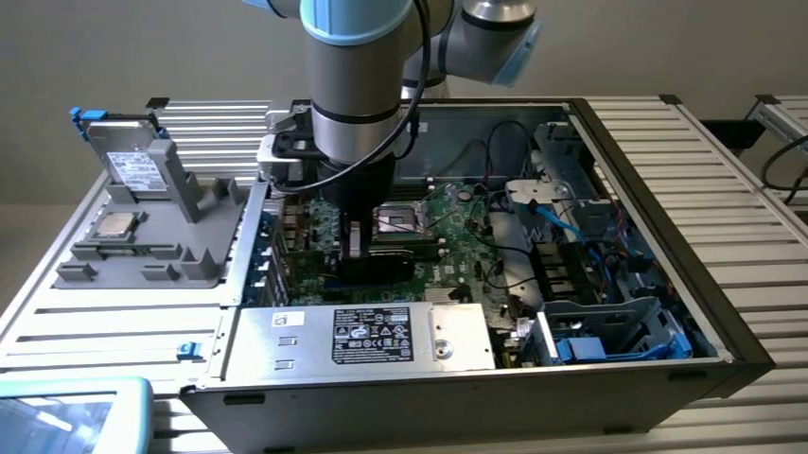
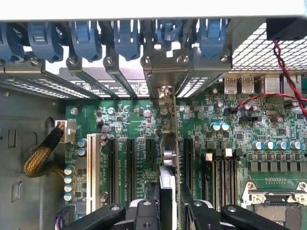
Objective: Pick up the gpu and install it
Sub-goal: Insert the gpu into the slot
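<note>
My gripper [image 2: 169,203] is clamped on the gpu [image 2: 169,158], held edge-down over the motherboard [image 2: 129,120] inside the open computer case [image 1: 657,161]. I'd keep the card vertical, bracket toward the rear slots.

I can read nothing: the black label [image 1: 371,334] on the silver power supply [image 1: 442,340] carries print too small for me.

Matt green gpu [image 2: 169,143] board, silver metal bracket [image 2: 164,96]
</note>
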Action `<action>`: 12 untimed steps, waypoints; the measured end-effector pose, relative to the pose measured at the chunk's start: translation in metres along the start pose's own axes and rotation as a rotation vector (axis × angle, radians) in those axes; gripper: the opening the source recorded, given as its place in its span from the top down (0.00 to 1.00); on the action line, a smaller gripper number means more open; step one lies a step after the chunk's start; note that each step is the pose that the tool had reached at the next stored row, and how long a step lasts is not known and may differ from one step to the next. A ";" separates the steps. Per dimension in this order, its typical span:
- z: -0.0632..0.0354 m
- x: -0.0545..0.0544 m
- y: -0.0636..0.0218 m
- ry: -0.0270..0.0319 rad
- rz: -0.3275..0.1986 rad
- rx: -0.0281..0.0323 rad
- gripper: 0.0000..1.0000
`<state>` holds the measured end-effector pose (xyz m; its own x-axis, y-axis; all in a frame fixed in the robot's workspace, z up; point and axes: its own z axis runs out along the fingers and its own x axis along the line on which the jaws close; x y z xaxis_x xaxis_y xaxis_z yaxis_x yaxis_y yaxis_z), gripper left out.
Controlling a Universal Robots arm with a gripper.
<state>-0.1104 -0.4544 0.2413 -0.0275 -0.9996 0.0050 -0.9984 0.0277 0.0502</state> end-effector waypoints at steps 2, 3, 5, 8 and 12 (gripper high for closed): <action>0.0000 0.000 0.0000 0.0000 0.000 0.0000 0.73; 0.0001 0.000 0.0000 -0.0001 0.000 0.0000 0.73; 0.0001 0.000 0.0000 -0.0001 0.000 0.0000 0.73; 0.0000 0.000 0.0000 -0.0001 0.000 0.0000 0.73; 0.0000 0.000 0.0000 -0.0001 0.000 0.0001 0.73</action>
<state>-0.1104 -0.4544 0.2413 -0.0275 -0.9996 0.0049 -0.9984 0.0277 0.0501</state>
